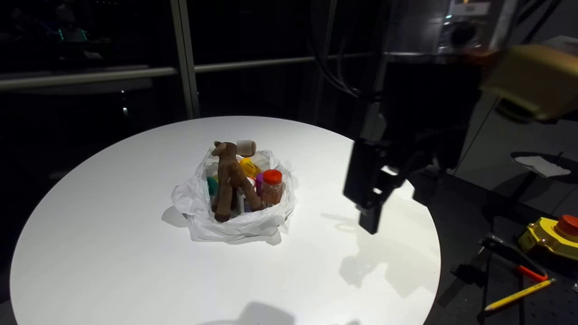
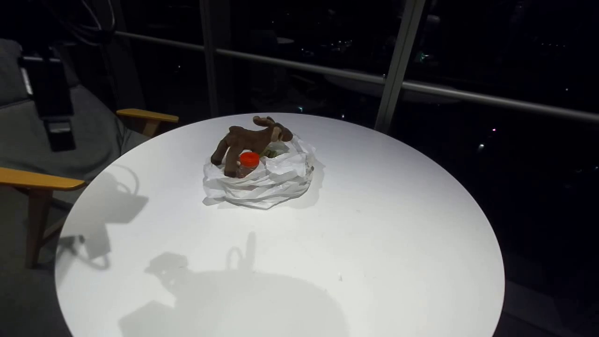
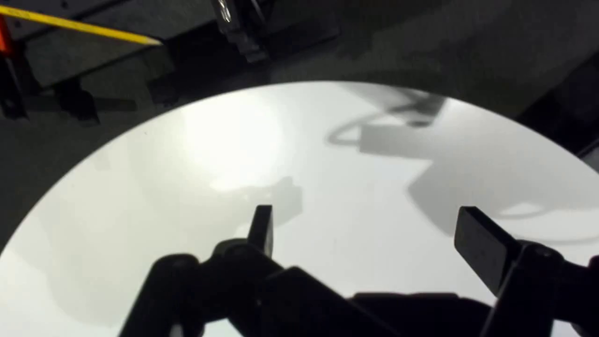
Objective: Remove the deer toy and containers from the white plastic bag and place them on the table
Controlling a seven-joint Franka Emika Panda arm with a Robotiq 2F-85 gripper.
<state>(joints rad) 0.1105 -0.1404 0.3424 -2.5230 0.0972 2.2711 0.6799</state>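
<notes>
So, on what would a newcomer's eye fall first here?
Probably the dark brown deer toy, rising out of the crinkled white plastic bag on the round white table. Beside its legs sits a red-lidded translucent jar. The black claw hangs open, apart from the bag.
</notes>
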